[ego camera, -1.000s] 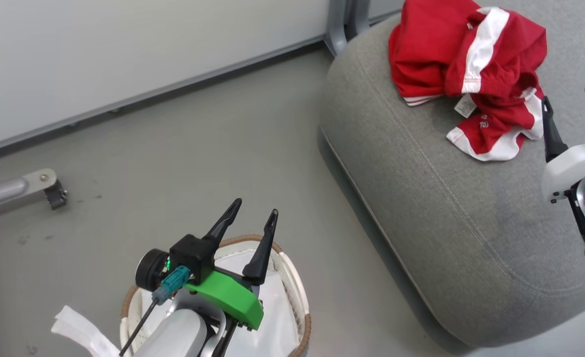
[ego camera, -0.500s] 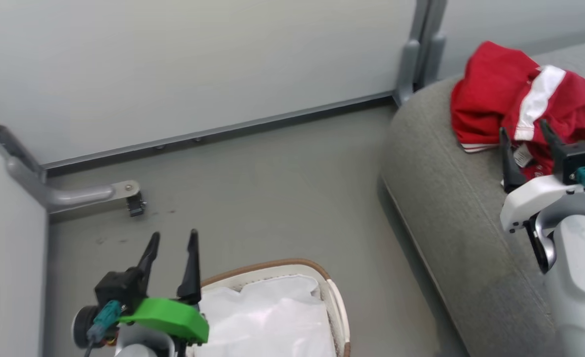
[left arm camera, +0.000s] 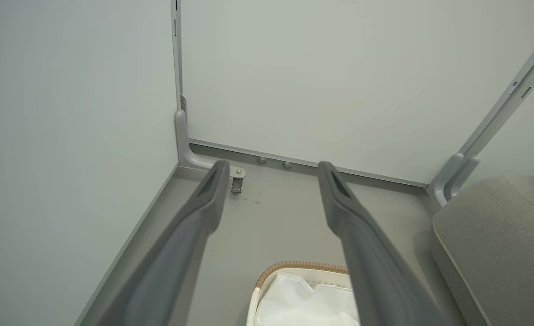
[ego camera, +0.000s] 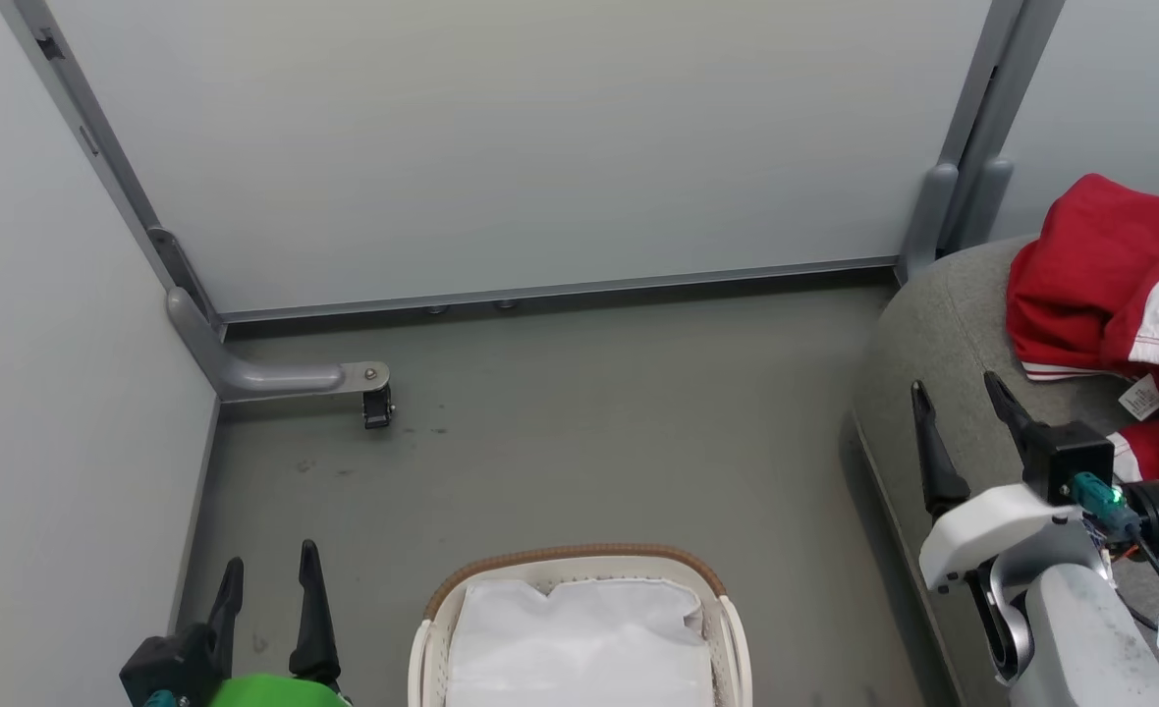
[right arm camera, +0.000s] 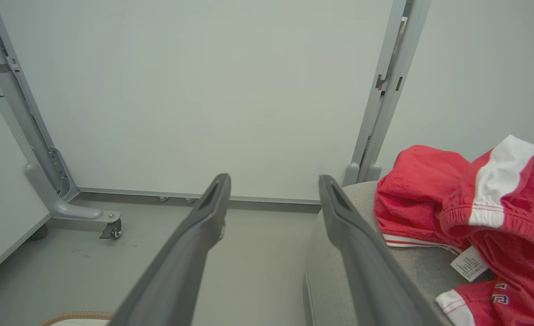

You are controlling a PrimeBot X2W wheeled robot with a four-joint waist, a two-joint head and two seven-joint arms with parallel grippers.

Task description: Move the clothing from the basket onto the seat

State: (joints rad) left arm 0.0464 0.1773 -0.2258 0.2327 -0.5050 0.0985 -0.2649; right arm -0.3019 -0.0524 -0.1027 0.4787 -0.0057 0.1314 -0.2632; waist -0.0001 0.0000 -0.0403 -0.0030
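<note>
At right edge, we judge the clothing [ego camera: 1090, 255] soft, light: pinch a raised fold. Our left claw [ego camera: 271, 558], right claw [ego camera: 955, 385] gape empty.

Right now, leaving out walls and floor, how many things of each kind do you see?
Seat: 1
Basket: 1
Red clothing heap: 1, on the seat
White cloth: 1, in the basket
Robot hands: 2, left hand and right hand, both open
Total: 6
</note>
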